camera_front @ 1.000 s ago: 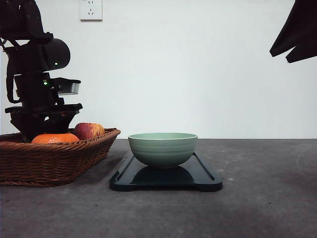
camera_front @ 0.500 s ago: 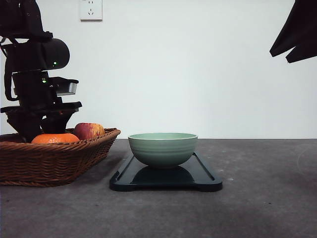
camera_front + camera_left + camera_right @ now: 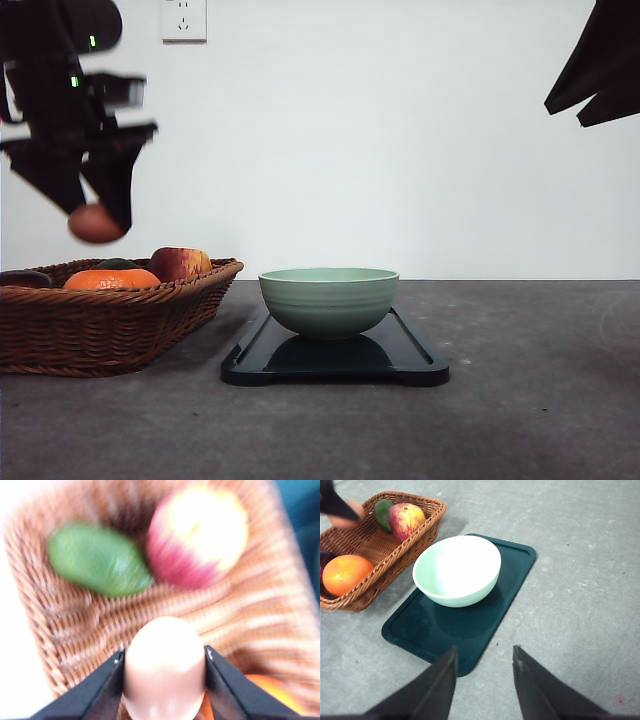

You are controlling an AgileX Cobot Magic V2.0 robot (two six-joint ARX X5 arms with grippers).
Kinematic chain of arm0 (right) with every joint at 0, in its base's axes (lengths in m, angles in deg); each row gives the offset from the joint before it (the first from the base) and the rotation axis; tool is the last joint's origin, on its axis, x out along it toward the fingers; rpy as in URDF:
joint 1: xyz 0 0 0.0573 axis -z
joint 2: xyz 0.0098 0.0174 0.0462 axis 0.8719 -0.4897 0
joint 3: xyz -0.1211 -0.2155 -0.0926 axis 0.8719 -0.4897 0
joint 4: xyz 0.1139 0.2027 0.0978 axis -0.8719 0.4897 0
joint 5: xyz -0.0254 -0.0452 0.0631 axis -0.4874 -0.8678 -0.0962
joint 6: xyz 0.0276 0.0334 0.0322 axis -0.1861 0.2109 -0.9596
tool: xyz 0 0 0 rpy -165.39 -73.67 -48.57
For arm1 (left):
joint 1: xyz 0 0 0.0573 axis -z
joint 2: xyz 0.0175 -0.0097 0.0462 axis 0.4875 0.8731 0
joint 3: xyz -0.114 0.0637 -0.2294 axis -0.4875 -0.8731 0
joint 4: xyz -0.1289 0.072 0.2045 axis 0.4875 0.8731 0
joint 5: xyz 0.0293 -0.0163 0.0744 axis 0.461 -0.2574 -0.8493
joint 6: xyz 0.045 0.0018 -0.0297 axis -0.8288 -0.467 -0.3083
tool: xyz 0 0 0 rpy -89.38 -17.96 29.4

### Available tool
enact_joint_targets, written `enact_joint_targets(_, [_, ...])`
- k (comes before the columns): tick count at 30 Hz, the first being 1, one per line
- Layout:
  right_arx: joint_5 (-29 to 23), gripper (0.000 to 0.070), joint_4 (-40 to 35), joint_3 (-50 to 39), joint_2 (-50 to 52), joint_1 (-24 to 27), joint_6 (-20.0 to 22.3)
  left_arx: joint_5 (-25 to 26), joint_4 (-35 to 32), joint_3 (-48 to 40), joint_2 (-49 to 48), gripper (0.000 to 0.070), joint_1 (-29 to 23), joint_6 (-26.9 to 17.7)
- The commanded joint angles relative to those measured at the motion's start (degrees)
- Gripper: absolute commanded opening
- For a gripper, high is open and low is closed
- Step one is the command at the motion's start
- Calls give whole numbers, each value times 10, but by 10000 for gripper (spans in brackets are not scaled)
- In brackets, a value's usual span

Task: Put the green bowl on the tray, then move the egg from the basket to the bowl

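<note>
At upper left, the left gripper [image 3: 97,222] holds a pale brown egg [image 3: 95,223] above the brown woven wicker basket [image 3: 110,320]; the right gripper [image 3: 484,672] is partly open.

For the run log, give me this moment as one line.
bowl on tray | left gripper holds egg above basket | right gripper open

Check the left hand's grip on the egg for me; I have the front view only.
Observer: In the left wrist view the egg sits squarely between both fingers of the left hand, above the basket.
Operator: Look inside the bowl.
Observer: The right wrist view shows the bowl empty, on the tray.
Operator: Report the right hand.
Observer: The right hand is open, fingers apart, holding nothing.
</note>
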State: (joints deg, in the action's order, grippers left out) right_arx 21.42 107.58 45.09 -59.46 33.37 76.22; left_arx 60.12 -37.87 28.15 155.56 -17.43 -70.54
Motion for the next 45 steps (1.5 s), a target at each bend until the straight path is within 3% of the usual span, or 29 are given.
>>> enact_joint_targets(1, [-1,209,-5,5,-3,-3,-6,27,-11,12,-10,181,8,11])
enact_joint_targets(5, [-1,209,-5,5,-3,-3,-6,97,-54,12,-32,181,29,62])
enact_joint_targets(9, [-1,209,-5,5,-3,-3,-6,135,-99,12,-31,181,63,80])
enact_joint_targets(15, [-1,209,-5,5,-3,-3,-6,128,-172,12,-19,180,128,72])
enact_joint_targets(23, [-1,209,-5,5,-3,-3,-6,57,-231,12,32,180,188,69])
enact_joint_targets(34, [-1,209,2,5,-3,-3,-6,57,-302,12,119,180,223,72])
enact_joint_targets(45, [-1,209,5,5,-3,-3,-6,30,-307,12,185,181,237,72])
